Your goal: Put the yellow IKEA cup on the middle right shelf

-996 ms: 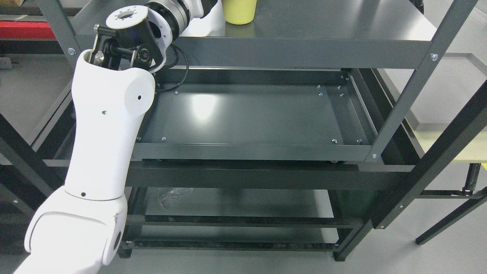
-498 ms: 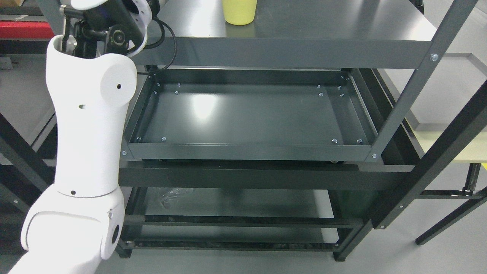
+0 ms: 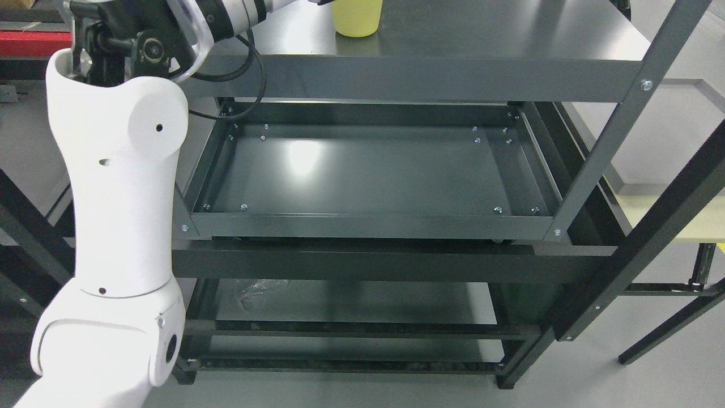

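The yellow cup (image 3: 355,18) stands on the rack's top shelf (image 3: 487,34), its upper part cut off by the picture's top edge. My left arm (image 3: 116,187) rises from the lower left, bends at the elbow, and its wrist (image 3: 238,12) reaches right along the top shelf toward the cup. Only a dark sliver of the left hand (image 3: 322,2) shows at the top edge, just left of the cup; its grip is hidden. The middle shelf (image 3: 368,225), a dark tray with a raised rim, lies bare below. The right arm is out of sight.
A slanted rack upright (image 3: 614,122) crosses the right side and a second dark frame post (image 3: 651,238) lies in front of it. A beige table (image 3: 674,218) stands at the right. The lower shelf (image 3: 351,306) holds a clear plastic item (image 3: 255,290).
My left arm has swung left and upward; its elbow now sits clear of the middle shelf's left corner and the wrist stretches further right toward the cup. The cup has not moved.
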Controlling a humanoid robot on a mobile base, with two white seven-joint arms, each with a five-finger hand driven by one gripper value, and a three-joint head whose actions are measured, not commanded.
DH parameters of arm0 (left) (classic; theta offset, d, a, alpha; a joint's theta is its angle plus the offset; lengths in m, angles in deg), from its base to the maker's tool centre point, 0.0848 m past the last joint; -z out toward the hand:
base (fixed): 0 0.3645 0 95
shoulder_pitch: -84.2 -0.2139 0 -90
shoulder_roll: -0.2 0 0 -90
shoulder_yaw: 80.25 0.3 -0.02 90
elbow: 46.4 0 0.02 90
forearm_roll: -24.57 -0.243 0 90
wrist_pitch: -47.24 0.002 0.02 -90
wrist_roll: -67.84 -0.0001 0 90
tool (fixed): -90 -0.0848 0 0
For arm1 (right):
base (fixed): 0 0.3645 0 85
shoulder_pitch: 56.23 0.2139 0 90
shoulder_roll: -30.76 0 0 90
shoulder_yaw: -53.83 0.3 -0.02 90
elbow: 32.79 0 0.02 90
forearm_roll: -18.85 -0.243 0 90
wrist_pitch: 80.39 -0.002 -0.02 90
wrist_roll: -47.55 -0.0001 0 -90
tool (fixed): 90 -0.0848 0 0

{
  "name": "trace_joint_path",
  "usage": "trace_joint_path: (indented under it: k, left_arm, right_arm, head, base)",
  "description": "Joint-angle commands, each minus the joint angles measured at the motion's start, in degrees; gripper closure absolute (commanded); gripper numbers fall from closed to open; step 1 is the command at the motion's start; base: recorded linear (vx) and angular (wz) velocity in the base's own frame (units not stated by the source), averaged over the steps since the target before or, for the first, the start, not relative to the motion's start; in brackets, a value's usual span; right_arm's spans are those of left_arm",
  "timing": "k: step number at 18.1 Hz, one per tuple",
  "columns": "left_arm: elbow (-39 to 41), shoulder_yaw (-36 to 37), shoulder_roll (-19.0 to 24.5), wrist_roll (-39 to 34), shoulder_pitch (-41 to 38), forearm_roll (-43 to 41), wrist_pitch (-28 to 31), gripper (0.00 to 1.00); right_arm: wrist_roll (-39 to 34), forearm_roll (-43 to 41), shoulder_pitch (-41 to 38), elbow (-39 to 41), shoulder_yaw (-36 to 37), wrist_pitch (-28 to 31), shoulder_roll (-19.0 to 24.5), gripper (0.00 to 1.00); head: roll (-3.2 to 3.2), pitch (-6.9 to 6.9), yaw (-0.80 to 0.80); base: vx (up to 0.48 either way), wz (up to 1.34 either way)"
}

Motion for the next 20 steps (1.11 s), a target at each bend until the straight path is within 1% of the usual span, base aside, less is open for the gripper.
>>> trace_joint_path:
  k: [1, 3, 7, 10, 12, 13, 15, 16, 17, 18, 20]
  left_arm:
    - [4.4, 3.6, 1.0, 21.6, -4.8, 0.6, 0.6, 0.04]
    - [6.7, 8.0, 1.0, 24.2, -10.0, 1.0, 0.6, 0.04]
    - [7.4, 15.1, 1.0, 24.3, -21.3, 0.9, 0.3, 0.04]
    - [7.0, 18.4, 1.0, 23.6, -30.4, -0.1, -1.2, 0.03]
    - [5.1, 18.7, 1.0, 21.1, -35.6, -6.1, -9.4, 0.02]
    - [2.9, 18.5, 1.0, 18.5, -37.6, -9.2, -15.3, 0.02]
    - [-5.0, 17.7, 1.0, 8.0, -39.7, -14.0, -33.0, 0.02]
    - [-8.1, 16.7, 1.0, 2.2, -40.0, -15.2, -39.9, 0.02]
    - [-10.5, 15.1, 1.0, -6.2, -40.6, -17.0, -46.7, 0.02]
    - [-11.3, 13.5, 1.0, -13.8, -41.6, -17.4, -51.6, 0.02]
    - [-11.1, 9.6, 1.0, -24.2, -42.5, -18.8, -54.9, 0.02]
  right_arm:
    - [0.0, -1.4, -0.8, 0.0, -1.0, -0.1, -1.0, 0.01]
    - [0.0, -1.4, -0.8, 0.0, -1.0, -0.1, -1.0, 0.01]
    - [0.0, -1.4, -0.8, 0.0, -1.0, -0.1, -1.0, 0.01]
    - [0.0, -1.4, -0.8, 0.0, -1.0, -0.1, -1.0, 0.01]
    - [0.0, -1.4, -0.8, 0.0, -1.0, -0.1, -1.0, 0.01]
    - [0.0, -1.4, -0.8, 0.0, -1.0, -0.1, -1.0, 0.01]
    - [0.0, -1.4, -0.8, 0.0, -1.0, -0.1, -1.0, 0.01]
    - [0.0, -1.4, -0.8, 0.0, -1.0, -0.1, -1.0, 0.01]
    - [0.0, -1.4, -0.8, 0.0, -1.0, -0.1, -1.0, 0.01]
    - [0.0, -1.4, -0.8, 0.0, -1.0, -0.1, -1.0, 0.01]
    - [0.0, -1.4, -0.8, 0.0, -1.0, -0.1, -1.0, 0.01]
  head:
    - [0.00, 0.00, 0.00]
    - [0.00, 0.00, 0.00]
    - [0.00, 0.00, 0.00]
    - [0.00, 0.00, 0.00]
    - [0.00, 0.00, 0.00]
    - [0.00, 0.00, 0.00]
    - [0.00, 0.00, 0.00]
    - [0.00, 0.00, 0.00]
    - [0.00, 0.00, 0.00]
    - [0.00, 0.00, 0.00]
    - [0.00, 0.00, 0.00]
  base:
    - [0.000, 0.00]
    - [0.000, 0.00]
    - [0.000, 0.00]
    - [0.000, 0.00]
    - [0.000, 0.00]
    - [0.000, 0.00]
    - [0.000, 0.00]
    - [0.000, 0.00]
    - [0.000, 0.00]
    - [0.000, 0.00]
    - [0.000, 0.00]
